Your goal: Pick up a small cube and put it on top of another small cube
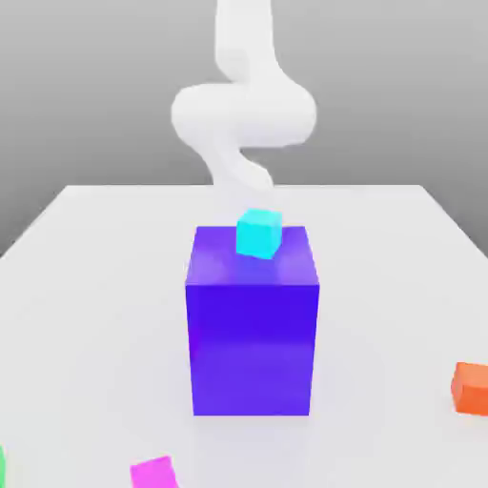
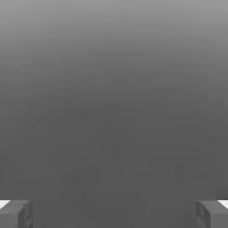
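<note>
The counter (image 1: 86,286) is a flat white surface that runs back to a grey wall. The arm (image 1: 243,110), white and curved, rises behind the middle of the counter; its lower part drops out of sight behind the big block.

The big block (image 1: 253,324) is deep blue-purple and stands upright near the centre of the counter. A small cyan cube (image 1: 258,233) rests on its top face, towards the rear edge, turned slightly off square to the block's sides.

An orange cube (image 1: 471,388) sits on the counter at the exterior view's right, well apart from the block. A magenta cube (image 1: 153,473) lies on the counter at the near edge, towards the exterior view's left of the block.

In the hand view the jaws (image 2: 114,213) stand wide apart, the two grey fingertips (image 2: 15,213) at opposite edges with plain grey background between them. Nothing is held.
</note>
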Available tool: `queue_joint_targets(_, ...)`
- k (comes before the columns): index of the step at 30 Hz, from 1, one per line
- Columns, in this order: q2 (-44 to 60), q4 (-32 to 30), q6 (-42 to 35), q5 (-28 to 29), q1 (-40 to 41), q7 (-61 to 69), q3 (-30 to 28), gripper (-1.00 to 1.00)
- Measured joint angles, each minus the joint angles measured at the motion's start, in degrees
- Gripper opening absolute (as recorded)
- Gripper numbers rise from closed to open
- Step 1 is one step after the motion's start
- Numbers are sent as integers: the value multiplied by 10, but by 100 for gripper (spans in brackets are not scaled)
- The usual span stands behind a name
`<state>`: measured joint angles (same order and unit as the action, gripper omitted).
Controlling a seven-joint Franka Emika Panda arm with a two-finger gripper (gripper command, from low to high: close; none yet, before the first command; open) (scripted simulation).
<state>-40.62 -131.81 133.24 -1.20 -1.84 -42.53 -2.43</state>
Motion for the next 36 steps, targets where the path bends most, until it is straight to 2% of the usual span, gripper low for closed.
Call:
queue_joint_targets(8,170,-1,47,-54,-44,118,-68,0)
queue_joint_targets(16,337,-1,92,-112,-59,237,-107,0)
queue_joint_targets(23,478,-3,136,-133,-44,322,-112,0)
queue_joint_targets(30,609,-5,190,-108,-27,369,-120,0)
queue_joint_targets(34,693,12,250,-135,-1,396,-90,0)
queue_joint_targets(35,704,14,258,-140,3,399,-85,-100)
queue_joint_targets(36,704,14,258,-140,3,399,-85,-100)
